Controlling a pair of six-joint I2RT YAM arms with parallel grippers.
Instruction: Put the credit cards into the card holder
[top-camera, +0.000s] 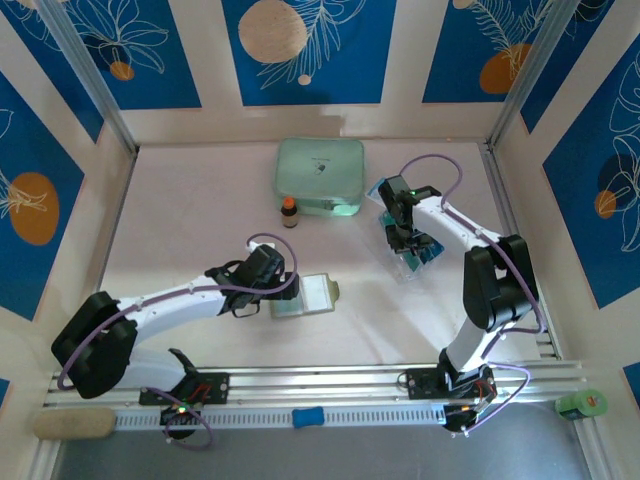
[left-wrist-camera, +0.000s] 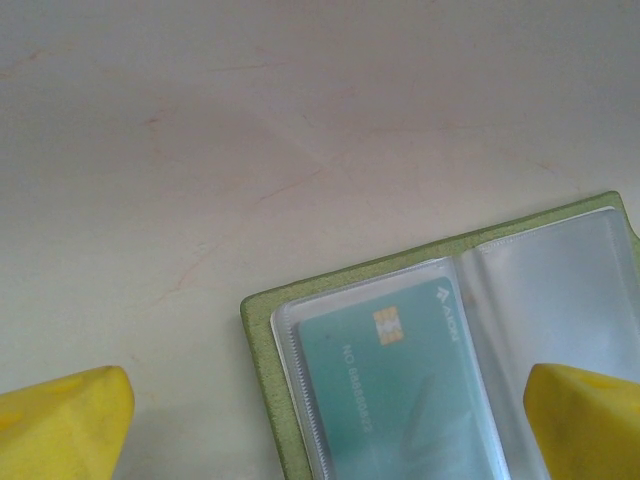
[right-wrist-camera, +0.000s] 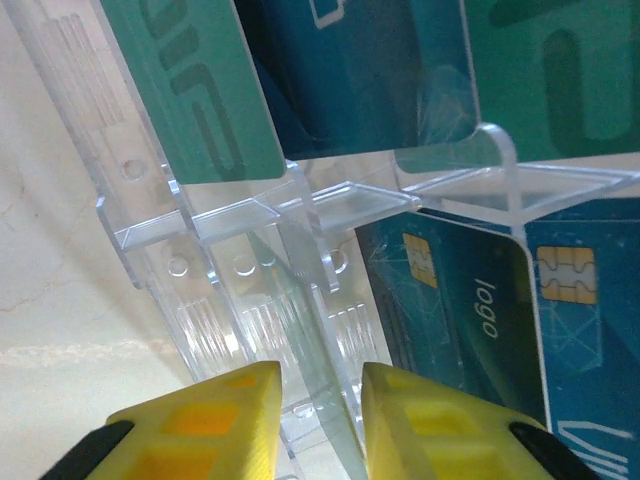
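- One teal card (left-wrist-camera: 400, 390) is tucked in one green card holder (left-wrist-camera: 262, 370).
- Five shiny cards (right-wrist-camera: 470, 310) are stood in a clear rack (right-wrist-camera: 230, 270).
- Left hand (left-wrist-camera: 325, 425) is spread apart; right hand (right-wrist-camera: 320, 400)'s grip cannot be told.

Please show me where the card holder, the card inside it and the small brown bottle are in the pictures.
card holder (left-wrist-camera: 282, 400): left wrist view, on its olive-green left border.
teal card (left-wrist-camera: 400, 400): left wrist view, middle of its face, inside the clear pocket.
small brown bottle (top-camera: 289, 213): top external view, on its body.
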